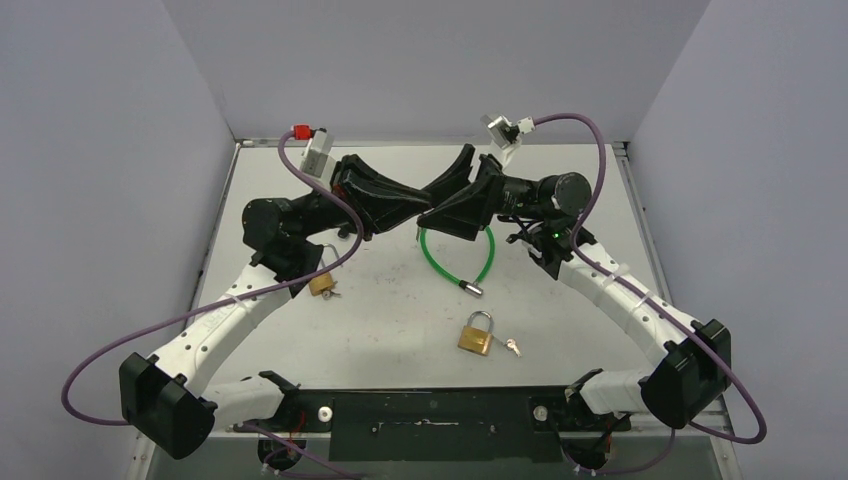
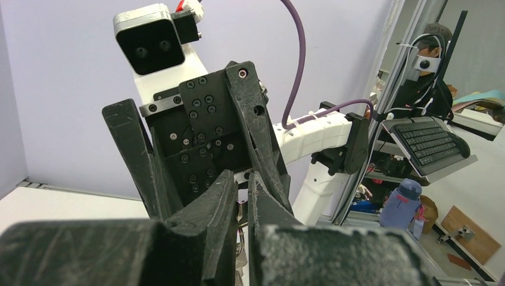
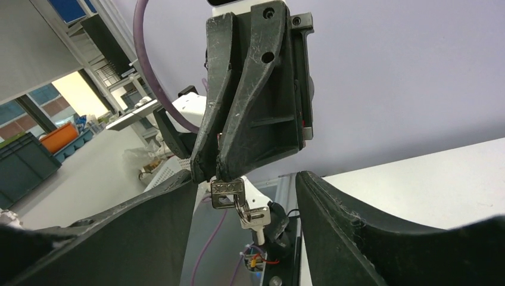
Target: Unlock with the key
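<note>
Both arms are raised above the upper middle of the table (image 1: 400, 320), tips meeting in mid-air. The left gripper (image 2: 241, 179) has its fingers pressed together on the blade of a key (image 3: 226, 193). A ring and a spare key (image 3: 255, 215) hang freely below it, centre of the right wrist view. The right gripper (image 3: 247, 182) is spread wide, one finger at each lower corner of its own view, with the key in the gap between them and touching neither. Judgement: this arrangement suits a hand-over or re-grip. The left holds the key steady by its blade so that the right can close on it at a better angle for insertion. No lock is in hand. A green cable lock (image 1: 455, 265) lies on the table directly below the meeting point, its metal end toward the lower centre. A brass padlock (image 1: 477, 333) sits nearer the bases, a small key (image 1: 512, 347) just beside it. A second brass padlock (image 1: 322, 284) lies partly under the left arm. Which lock the held key fits cannot be told. Risk: the dangling ring could foul the closing fingers.
</note>
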Controlling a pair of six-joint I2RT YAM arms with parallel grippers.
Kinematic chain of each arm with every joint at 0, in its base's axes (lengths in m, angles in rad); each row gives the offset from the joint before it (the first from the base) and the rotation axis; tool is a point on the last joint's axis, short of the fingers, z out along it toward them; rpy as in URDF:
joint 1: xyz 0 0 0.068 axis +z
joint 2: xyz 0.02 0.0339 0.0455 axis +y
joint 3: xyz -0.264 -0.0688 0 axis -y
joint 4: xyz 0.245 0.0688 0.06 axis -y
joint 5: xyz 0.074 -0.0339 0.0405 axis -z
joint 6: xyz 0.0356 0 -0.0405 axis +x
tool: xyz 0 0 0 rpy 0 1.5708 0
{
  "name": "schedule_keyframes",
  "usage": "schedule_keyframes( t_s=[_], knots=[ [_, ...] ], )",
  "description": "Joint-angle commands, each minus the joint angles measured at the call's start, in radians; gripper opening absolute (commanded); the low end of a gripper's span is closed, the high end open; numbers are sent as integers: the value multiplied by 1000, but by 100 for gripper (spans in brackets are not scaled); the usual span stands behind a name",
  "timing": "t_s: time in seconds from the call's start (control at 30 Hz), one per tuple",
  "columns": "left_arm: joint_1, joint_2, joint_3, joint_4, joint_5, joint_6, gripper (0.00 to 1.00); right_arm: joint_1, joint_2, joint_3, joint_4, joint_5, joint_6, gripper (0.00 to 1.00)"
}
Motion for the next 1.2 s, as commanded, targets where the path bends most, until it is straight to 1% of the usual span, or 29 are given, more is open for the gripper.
schedule_keyframes(
  t_s=[0.0,0.03,0.13,0.3,0.33,0.37,0.4,0.47,0.5,0.53,0.57,0.63,0.7,0.77,0.93,0.97,1.03,1.13,1.17],
  knots=[
    [-6,-2,40,68,-6,-11,0,9,-5,44,0,-22,-35,58],
    [-6,-1,40,68,-6,-11,0,10,-4,46,-5,-23,-36,55],
    [-6,-4,38,64,-18,-12,0,11,-3,55,-10,-24,-39,36],
    [-7,-14,33,31,-69,-10,0,11,-1,72,-88,-14,-98,11],
    [-7,-16,33,18,-89,-6,0,11,-4,78,-121,-5,-129,7],
    [-7,-20,35,-33,-116,0,0,11,-7,87,-174,9,-168,5],
    [-7,-27,36,-93,-163,15,7,11,-11,99,-238,26,-221,4],
    [-7,-44,37,-238,-298,44,36,11,-19,129,-403,81,-361,2],
    [-7,-51,41,-307,-370,46,52,11,-20,147,-492,113,-458,1],
    [-7,-53,48,-377,-426,46,60,12,-16,161,-572,145,-523,0],
    [-6,-54,57,-439,-477,46,64,13,-14,174,-662,182,-580,0],
    [-6,-45,81,-544,-543,39,71,18,-8,191,-761,258,-667,0],
    [-6,-33,98,-628,-571,18,72,28,-6,203,-844,341,-736,0],
    [-6,-25,114,-722,-609,6,75,37,-2,208,-893,407,-786,0],
    [-4,-13,107,-833,-672,-34,75,61,3,200,-947,537,-839,0],
    [-4,-7,104,-843,-675,-48,73,68,5,198,-951,555,-846,0],
    [-4,9,100,-849,-656,-72,61,83,10,197,-961,590,-862,0],
    [-3,46,114,-852,-598,-92,49,102,21,198,-972,618,-876,0],
    [-3,56,122,-866,-586,-99,42,106,24,198,-975,623,-878,0]
  ],
)
